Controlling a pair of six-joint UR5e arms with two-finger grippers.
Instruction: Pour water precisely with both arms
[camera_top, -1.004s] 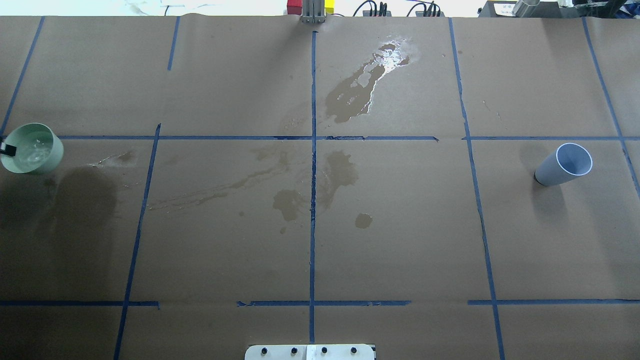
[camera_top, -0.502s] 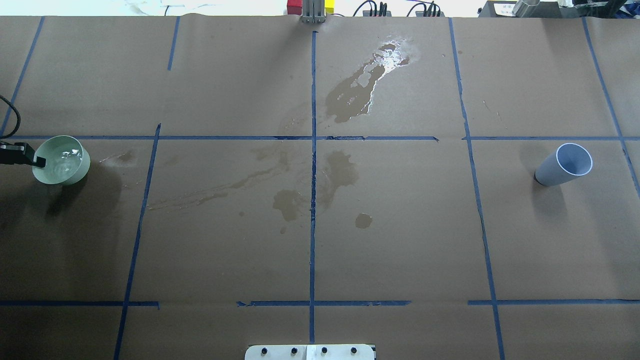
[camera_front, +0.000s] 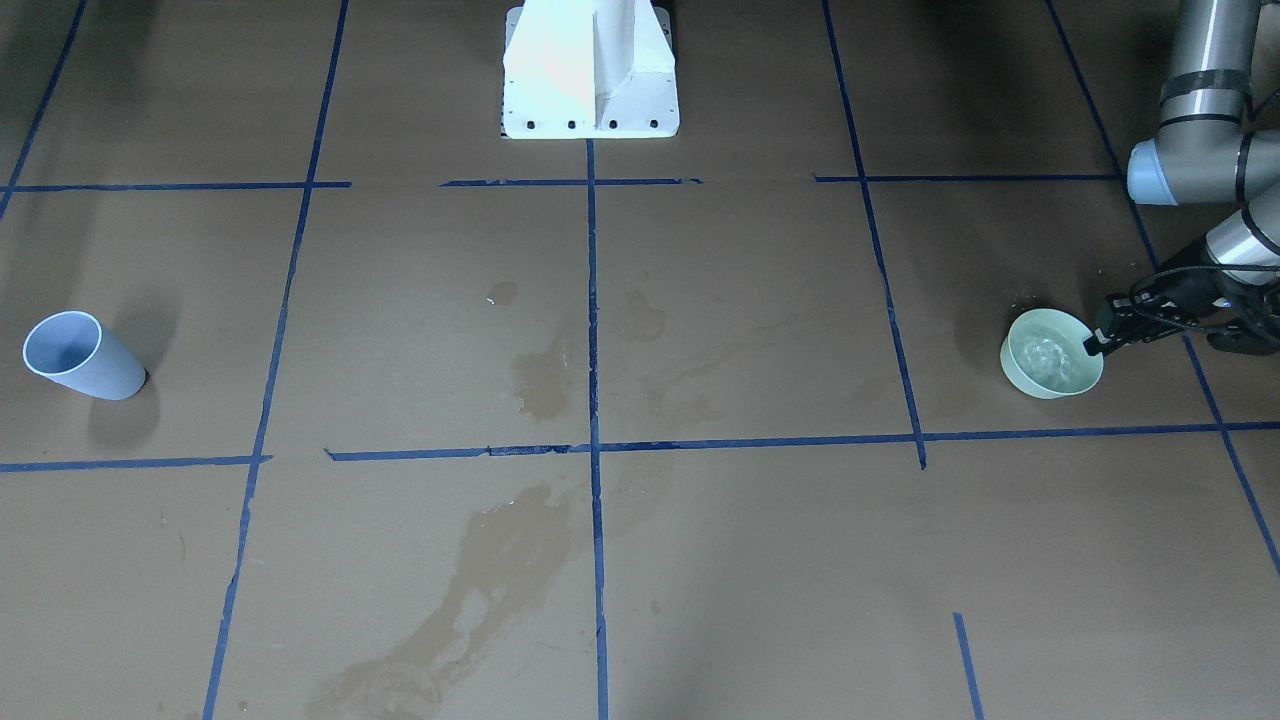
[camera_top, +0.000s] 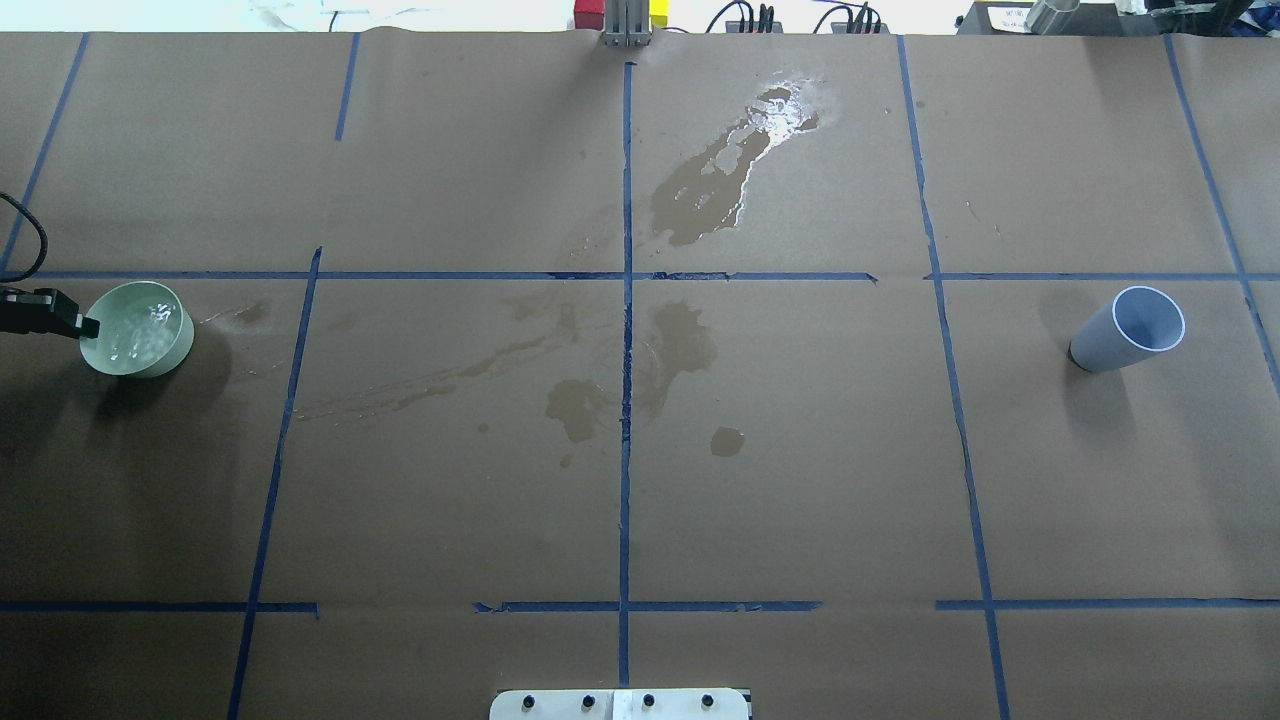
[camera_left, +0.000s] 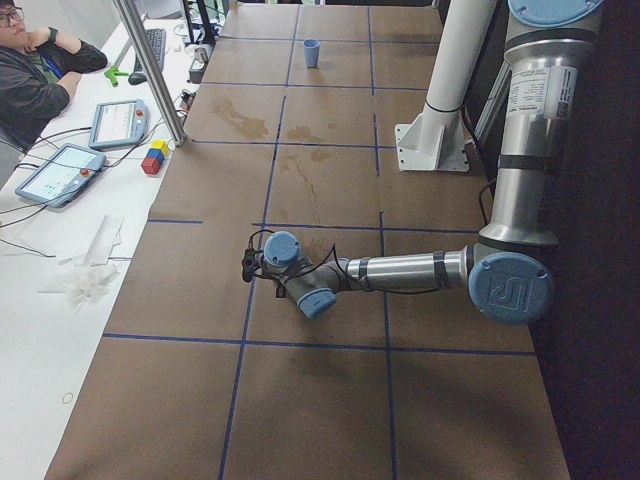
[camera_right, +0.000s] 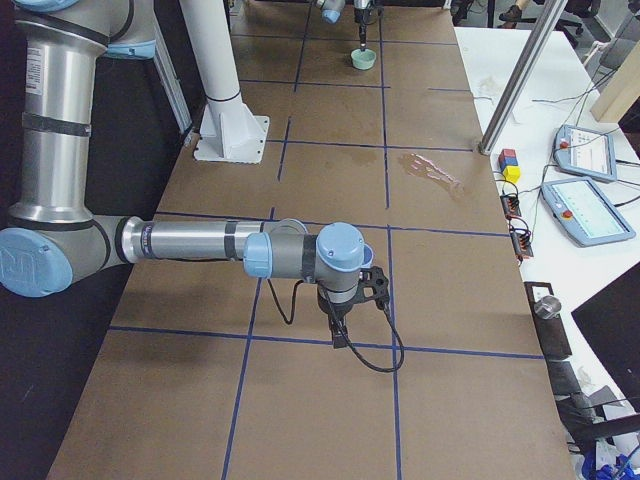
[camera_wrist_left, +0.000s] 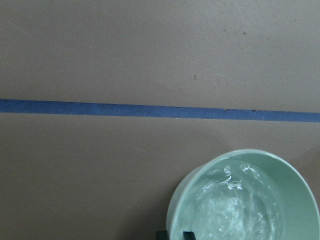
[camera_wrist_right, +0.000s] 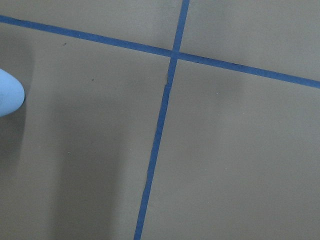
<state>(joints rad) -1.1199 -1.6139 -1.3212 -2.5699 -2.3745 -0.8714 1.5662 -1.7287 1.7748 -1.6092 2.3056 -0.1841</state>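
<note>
A pale green bowl (camera_top: 150, 355) sits low at the table's left end and holds rippling clear water (camera_top: 132, 330). It also shows in the front view (camera_front: 1030, 375) and the left wrist view (camera_wrist_left: 300, 190). My left gripper (camera_top: 85, 325) is opening at the bowl's rim, one finger inside and one outside. I cannot tell if the bowl touches the paper. A blue-grey cup (camera_top: 1125, 335) stands empty at the right end. My right gripper (camera_right: 340, 335) shows only in the right side view, pointing down near the cup. I cannot tell if it is open.
Brown paper with blue tape lines covers the table. A glossy wet spill (camera_top: 735, 175) lies at the far centre and darker damp stains (camera_top: 600, 380) lie mid-table. The white pedestal (camera_top: 620, 704) stands at the near edge. A metal post (camera_top: 625, 25) stands at the far edge.
My left gripper has carried the green bowl rightward from the left edge and down. The water in it is rippling. The blue-grey cup has not moved.
</note>
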